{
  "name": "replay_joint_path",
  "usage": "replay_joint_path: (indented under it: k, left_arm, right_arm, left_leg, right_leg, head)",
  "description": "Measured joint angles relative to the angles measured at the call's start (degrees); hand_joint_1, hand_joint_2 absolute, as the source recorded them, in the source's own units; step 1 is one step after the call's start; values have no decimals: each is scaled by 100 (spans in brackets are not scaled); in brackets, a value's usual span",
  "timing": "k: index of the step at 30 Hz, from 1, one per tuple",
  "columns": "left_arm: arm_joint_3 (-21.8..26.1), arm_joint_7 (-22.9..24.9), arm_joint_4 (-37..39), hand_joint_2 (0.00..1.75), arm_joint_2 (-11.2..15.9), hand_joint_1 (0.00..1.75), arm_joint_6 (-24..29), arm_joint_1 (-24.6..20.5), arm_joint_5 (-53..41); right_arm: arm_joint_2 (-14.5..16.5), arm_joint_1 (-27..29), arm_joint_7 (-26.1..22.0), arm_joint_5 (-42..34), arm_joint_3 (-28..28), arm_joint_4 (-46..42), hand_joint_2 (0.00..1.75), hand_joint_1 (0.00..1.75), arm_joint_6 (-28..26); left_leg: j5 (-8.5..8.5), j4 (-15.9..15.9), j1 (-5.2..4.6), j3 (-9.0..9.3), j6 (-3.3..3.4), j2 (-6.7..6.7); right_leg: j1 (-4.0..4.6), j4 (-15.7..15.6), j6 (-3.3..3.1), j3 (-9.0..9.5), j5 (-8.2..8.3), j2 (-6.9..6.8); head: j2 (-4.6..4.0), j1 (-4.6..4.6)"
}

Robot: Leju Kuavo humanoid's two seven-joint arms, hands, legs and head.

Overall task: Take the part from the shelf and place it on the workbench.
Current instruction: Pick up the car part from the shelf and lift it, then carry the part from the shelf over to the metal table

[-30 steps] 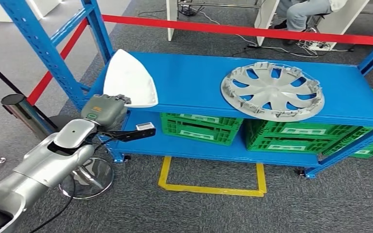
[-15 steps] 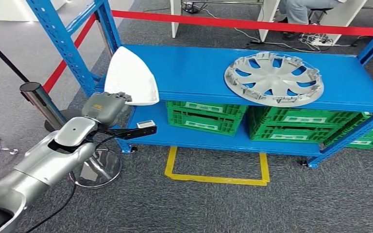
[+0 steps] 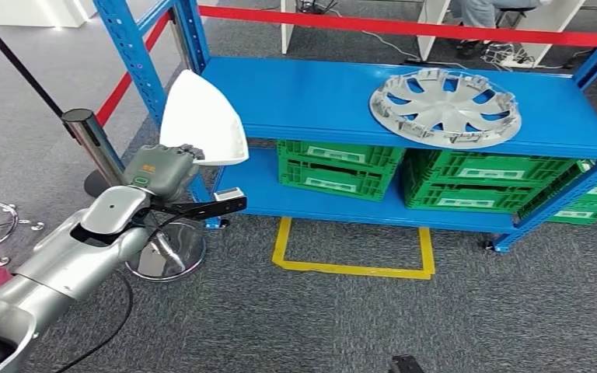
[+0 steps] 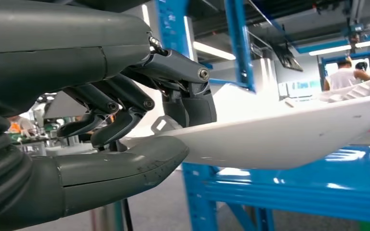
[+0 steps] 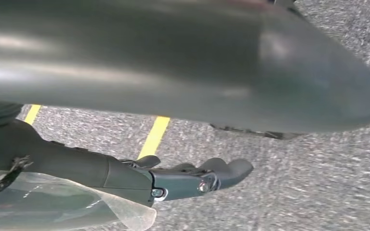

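The part is a white, curved triangular shell [image 3: 202, 116]. My left hand [image 3: 159, 169] grips its near edge and holds it at the left front corner of the blue shelf [image 3: 319, 97], tip pointing up and away. In the left wrist view the thumb [image 4: 125, 166] lies under the white shell [image 4: 279, 134] and the dark fingers [image 4: 125, 103] press on top. My right hand [image 5: 192, 178] hangs over the grey carpet with its fingers stretched out and nothing in them.
A silver wheel cover [image 3: 445, 107] lies on the shelf top at the right. Green crates [image 3: 334, 167] fill the lower level. A stanchion post [image 3: 93, 144] with red tape stands left of the shelf. A yellow floor outline [image 3: 354, 268] marks the carpet in front.
The whole view has shifted: the shelf now sits further up and right. The white shell, still in my left hand, has come off the shelf's left end towards its corner.
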Motion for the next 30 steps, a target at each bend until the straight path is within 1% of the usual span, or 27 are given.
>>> replay_joint_path:
  k: [1, 2, 4, 5, 6, 7, 8, 9, 10, 11, 12, 13, 14, 15, 16, 17, 19, 20, 21, 22, 23, 24, 26, 27, 28, 29, 30]
  left_arm:
    - [-1, 0, 8, 175, 1, 175, 25, -13, 21]
    - [-2, -1, 18, 175, 2, 175, 46, -29, 35]
    - [-2, -2, 37, 175, 5, 175, 72, -40, 52]
    - [-3, -2, 47, 175, 5, 175, 76, -39, 55]
    - [-4, -3, 58, 175, 6, 175, 77, -37, 55]
    - [-5, -4, 68, 175, 7, 175, 77, -35, 55]
    - [-5, -6, 75, 175, 8, 175, 77, -36, 55]
    - [-5, -7, 80, 175, 9, 175, 76, -40, 56]
    - [-3, -8, 82, 175, 11, 175, 76, -47, 57]
    - [-1, -7, 84, 175, 12, 175, 77, -55, 63]
    - [2, -4, 89, 175, 13, 175, 80, -63, 72]
    - [5, -2, 97, 175, 14, 175, 87, -68, 84]
    - [10, 1, 108, 175, 19, 175, 96, -69, 97]
    - [16, 3, 125, 175, 25, 175, 108, -72, 107]
    - [23, 4, 144, 175, 31, 175, 123, -76, 114]
    - [30, 4, 164, 175, 37, 175, 140, -80, 117]
    - [39, 7, 212, 175, 41, 175, 170, -86, 118]
    - [42, 8, 236, 175, 43, 175, 178, -86, 118]
    - [45, 11, 260, 175, 45, 175, 180, -85, 118]
    - [50, 14, 281, 175, 46, 175, 180, -86, 118]
    - [56, 16, 298, 175, 45, 175, 181, -88, 118]
    - [65, 19, 310, 175, 44, 175, 183, -94, 118]
    - [93, 22, 321, 175, 40, 175, 188, -115, 117]
    - [108, 25, 325, 175, 39, 175, 192, -125, 117]
    - [122, 26, 330, 175, 39, 175, 195, -134, 117]
    - [133, 29, 337, 175, 40, 175, 199, -139, 117]
    - [138, 32, 346, 175, 40, 175, 203, -143, 117]
  right_arm:
    - [9, 11, 9, -24, 6, -18, 0, 0, 18]
    - [14, 20, 15, -45, 9, -37, 0, 0, 29]
    - [20, 31, 26, -70, 14, -72, 0, 0, 35]
    - [21, 31, 31, -75, 15, -85, 0, 0, 37]
    - [21, 30, 36, -79, 15, -96, 0, 0, 38]
    - [22, 29, 40, -81, 16, -107, 0, 0, 39]
    - [24, 28, 45, -83, 16, -118, 0, 0, 39]
    - [25, 24, 50, -85, 17, -132, 0, 0, 40]
    - [28, 19, 54, -91, 18, -146, 0, 0, 39]
    - [35, 13, 61, -101, 19, -158, 0, 0, 37]
    - [42, 10, 68, -114, 19, -168, 0, 0, 32]
    - [52, 12, 78, -130, 20, -173, 0, 0, 25]
    - [64, 17, 86, -145, 22, -173, 0, 0, 17]
    - [72, 24, 94, -157, 27, -175, 0, 0, 3]
    - [79, 30, 101, -169, 36, -181, 0, 0, -16]
    - [83, 33, 104, -179, 46, -189, 0, 0, -37]
    - [84, 35, 110, -192, 74, -206, 0, 0, -72]
    - [84, 37, 111, -200, 89, -211, 0, 0, -79]
    - [84, 39, 111, -208, 107, -214, 0, 0, -84]
    - [84, 41, 112, -217, 127, -217, 0, 0, -87]
    - [86, 42, 110, -225, 149, -221, 0, 0, -89]
    - [90, 40, 108, -230, 172, -226, 0, 0, -92]
    - [109, 37, 106, -228, 221, -240, 0, 0, -109]
    - [117, 36, 109, -224, 247, -246, 0, 0, -122]
    - [125, 36, 115, -221, 272, -251, 0, 0, -136]
    - [127, 41, 122, -224, 293, -254, 0, 0, -148]
    - [127, 45, 130, -231, 307, -256, 0, 0, -156]
  left_leg:
    - [63, -9, 7, -63, 62, 12]
    - [132, -13, 11, -139, 111, 22]
    - [261, -7, -5, -305, 152, 24]
    - [322, -3, -16, -387, 157, 23]
    - [381, -1, -27, -464, 156, 23]
    - [436, 1, -37, -535, 151, 21]
    - [488, 2, -46, -597, 142, 18]
    - [536, 4, -54, -651, 129, 16]
    - [581, 7, -64, -694, 110, 15]
    - [634, 3, -70, -728, 85, 18]
    - [690, -9, -70, -751, 57, 21]
    - [754, -32, -67, -765, 25, 22]
    - [800, -60, -60, -783, -7, 18]
    - [767, -55, -56, -807, -42, 13]
    - [632, 39, -51, -855, -75, 10]
    - [401, 251, -44, -926, -105, 8]
    - [-152, 993, -22, -1097, -153, 11]
    - [-312, 1348, -15, -1147, -171, 11]
    - [-350, 1574, -11, -1135, -180, 11]
    - [-271, 1603, -10, -1036, -180, 11]
    - [-127, 1429, -11, -846, -169, 11]
    - [-3, 1101, -14, -579, -143, 11]
    - [17, 327, -35, -53, -78, 13]
    - [-27, 73, -50, 97, -51, 13]
    - [-54, -60, -66, 149, -28, 13]
    - [-19, -109, -68, 130, -4, 14]
    - [49, -131, -61, 94, 25, 26]
  right_leg:
    - [-4, 126, 23, -73, -161, 12]
    - [-6, 389, 41, -177, -419, 23]
    - [-1, 1167, 62, -389, -946, 38]
    - [2, 1501, 64, -444, -1071, 41]
    - [7, 1653, 57, -412, -1061, 43]
    - [11, 1591, 40, -275, -950, 43]
    - [17, 1324, 13, -40, -794, 46]
    - [26, 915, -23, 259, -690, 54]
    - [38, 480, -51, 561, -656, 64]
    - [51, 136, -68, 784, -672, 74]
    - [65, -78, -78, 908, -708, 82]
    - [78, -165, -87, 946, -701, 85]
    - [69, -195, -112, 921, -652, 76]
    - [62, -215, -148, 884, -586, 63]
    - [52, -235, -198, 837, -517, 47]
    - [40, -249, -241, 778, -448, 32]
    - [50, -230, -292, 626, -335, 22]
    - [53, -211, -294, 544, -284, 21]
    - [56, -189, -293, 459, -234, 21]
    - [57, -163, -286, 371, -186, 20]
    - [59, -133, -279, 287, -141, 20]
    - [60, -104, -271, 212, -98, 21]
    - [76, -59, -233, 96, -7, 23]
    - [78, -58, -209, 63, 45, 22]
    - [77, -74, -176, 42, 106, 22]
    - [74, -102, -140, 30, 172, 24]
    - [70, -110, -105, 12, 173, 34]
  head:
    - [0, 7]
    - [0, 10]
    - [0, 20]
    - [0, 19]
    - [0, 19]
    - [0, 19]
    - [0, 19]
    - [0, 18]
    - [1, 14]
    - [1, 14]
    - [1, 14]
    - [1, 14]
    - [0, 19]
    - [1, 14]
    - [0, 2]
    - [1, -9]
    - [0, -29]
    - [0, -30]
    - [0, -31]
    - [0, -31]
    - [0, -32]
    - [0, -33]
    - [1, -30]
    - [1, -29]
    - [1, -30]
    - [0, -30]
    - [0, -31]
